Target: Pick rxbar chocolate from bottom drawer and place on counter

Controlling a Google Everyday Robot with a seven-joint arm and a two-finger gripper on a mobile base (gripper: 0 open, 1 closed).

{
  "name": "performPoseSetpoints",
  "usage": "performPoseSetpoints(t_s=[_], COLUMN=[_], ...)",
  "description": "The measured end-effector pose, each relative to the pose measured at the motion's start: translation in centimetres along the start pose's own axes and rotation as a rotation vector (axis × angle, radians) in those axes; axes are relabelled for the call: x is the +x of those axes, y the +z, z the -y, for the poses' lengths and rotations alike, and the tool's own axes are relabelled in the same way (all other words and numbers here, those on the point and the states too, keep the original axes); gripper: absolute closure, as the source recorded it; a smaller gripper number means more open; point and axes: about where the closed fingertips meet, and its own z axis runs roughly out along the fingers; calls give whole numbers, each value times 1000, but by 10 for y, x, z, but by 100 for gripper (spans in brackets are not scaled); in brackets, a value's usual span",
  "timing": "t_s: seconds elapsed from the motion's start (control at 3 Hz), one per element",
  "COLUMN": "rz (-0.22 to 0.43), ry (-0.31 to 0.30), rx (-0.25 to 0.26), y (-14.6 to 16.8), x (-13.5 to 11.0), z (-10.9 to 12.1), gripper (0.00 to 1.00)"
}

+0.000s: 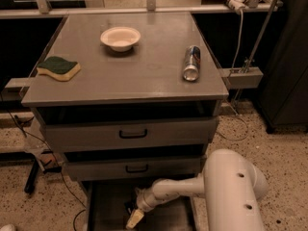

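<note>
- Grey matte metal forms the counter (144, 76), a broad flat rectangle with a thin edge. It carries a round white bowl (120, 37), a green-and-yellow sponge (58, 67) and a shiny can (191, 63) lying on its side.
- The bottom drawer (103, 211), a shallow flat-floored tray, stands pulled out.
- The smooth white arm (178, 189) reaches in, and the cream-tipped gripper (134, 219) sits low over the floor. I cannot tell whether it is spread or pressed together.
- The rxbar chocolate (128, 207) is a small dark shape on the drawer floor, just beside the gripper.

One camera looks steeply down from in front of the flat grey metal counter (144, 78), fairly near; the gripper (134, 220) hangs below that counter, over the open grey bottom drawer (107, 208).
</note>
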Motion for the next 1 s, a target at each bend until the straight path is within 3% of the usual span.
performPoseSetpoints(t_s=[0.33,1.0], rz=[-24,-34], ry=[-22,-75], rx=[9,6], y=[-1,10], x=[18,30], z=[8,27], gripper=[0,0])
